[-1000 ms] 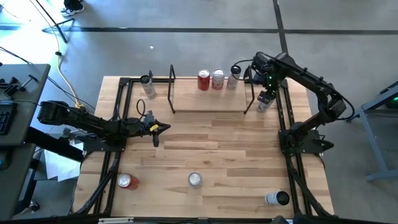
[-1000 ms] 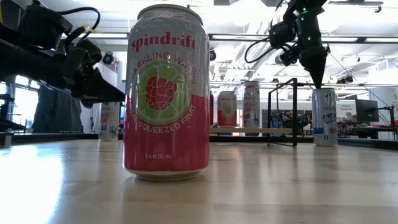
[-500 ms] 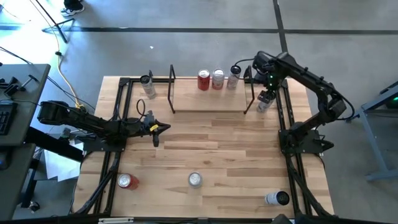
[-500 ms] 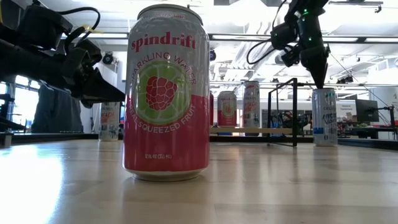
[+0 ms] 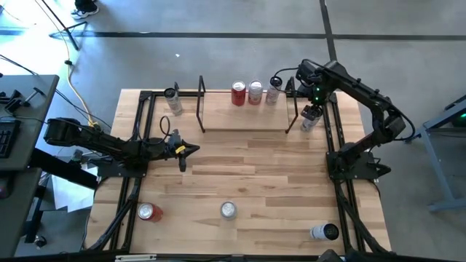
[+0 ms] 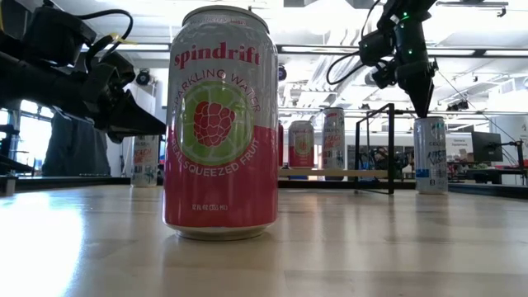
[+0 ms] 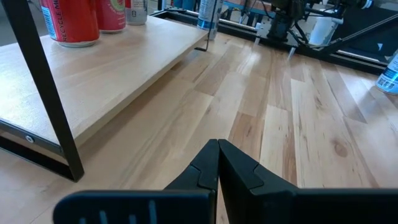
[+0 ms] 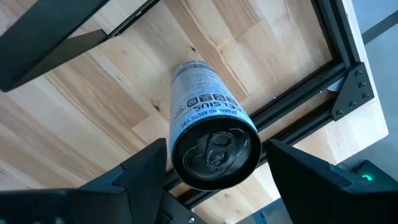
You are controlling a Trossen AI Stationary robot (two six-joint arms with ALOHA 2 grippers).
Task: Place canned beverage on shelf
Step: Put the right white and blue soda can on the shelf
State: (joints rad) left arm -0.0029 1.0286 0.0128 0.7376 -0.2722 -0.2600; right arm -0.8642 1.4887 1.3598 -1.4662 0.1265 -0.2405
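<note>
A white-and-blue can (image 8: 208, 118) stands upright on the table just right of the shelf's right end frame (image 5: 291, 109); it also shows in the low view (image 6: 431, 157). My right gripper (image 5: 312, 115) hangs over it, pointing down, open. Its fingers (image 8: 146, 168) stand on either side of the can's top (image 8: 216, 149) without touching. The shelf (image 5: 244, 116) carries three upright cans (image 5: 255, 92) along its far edge. My left gripper (image 5: 188, 151) is shut and empty, left of the shelf's near-left corner.
Another can (image 5: 173, 100) stands left of the shelf. A red can (image 5: 149, 212), a pink can (image 5: 228, 210) and a white-and-blue can sit near the front edge. Black rails (image 5: 335, 145) run along both table sides.
</note>
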